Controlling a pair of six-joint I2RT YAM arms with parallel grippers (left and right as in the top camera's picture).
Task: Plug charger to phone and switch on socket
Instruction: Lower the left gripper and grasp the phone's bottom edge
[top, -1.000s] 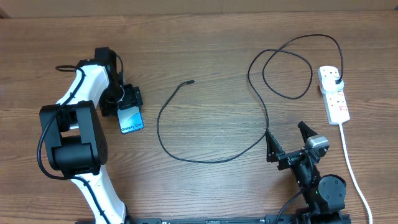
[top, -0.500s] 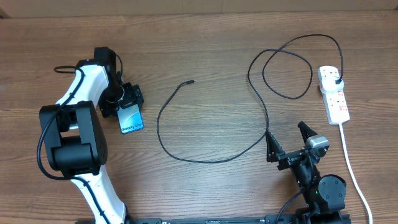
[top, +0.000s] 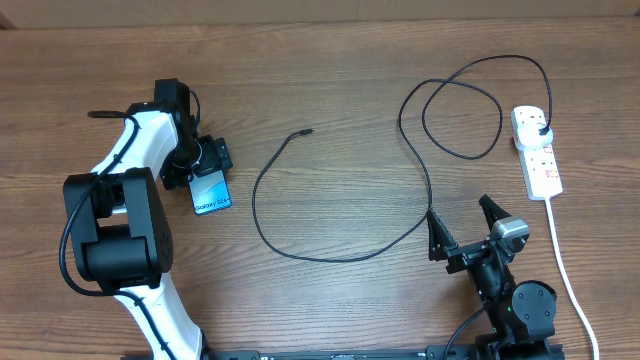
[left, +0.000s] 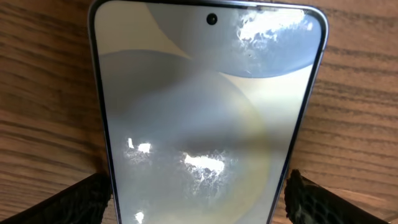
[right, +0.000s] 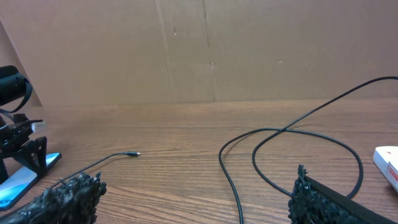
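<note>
The phone (top: 211, 191) lies flat on the wooden table at the left, "Galaxy" lettering at its near end; it fills the left wrist view (left: 205, 112). My left gripper (top: 206, 160) is open and straddles the phone's far end, fingers beside its long edges (left: 199, 199), with a thin gap on the right. The charger cable (top: 300, 250) loops across the middle; its connector tip (top: 306, 132) lies free and its plug end (top: 541, 130) sits in the white socket (top: 538, 160) at the right. My right gripper (top: 460, 225) is open and empty near the front edge (right: 196, 202).
The socket's thick white cord (top: 568, 270) runs to the front right edge. A cable loop (top: 460, 120) lies left of the socket. The right wrist view shows the connector tip (right: 132, 154), the phone's edge (right: 15, 180) and a cardboard wall (right: 205, 50) behind the table.
My left arm has shifted slightly over the phone. The phone, the cable and the right arm have not moved.
</note>
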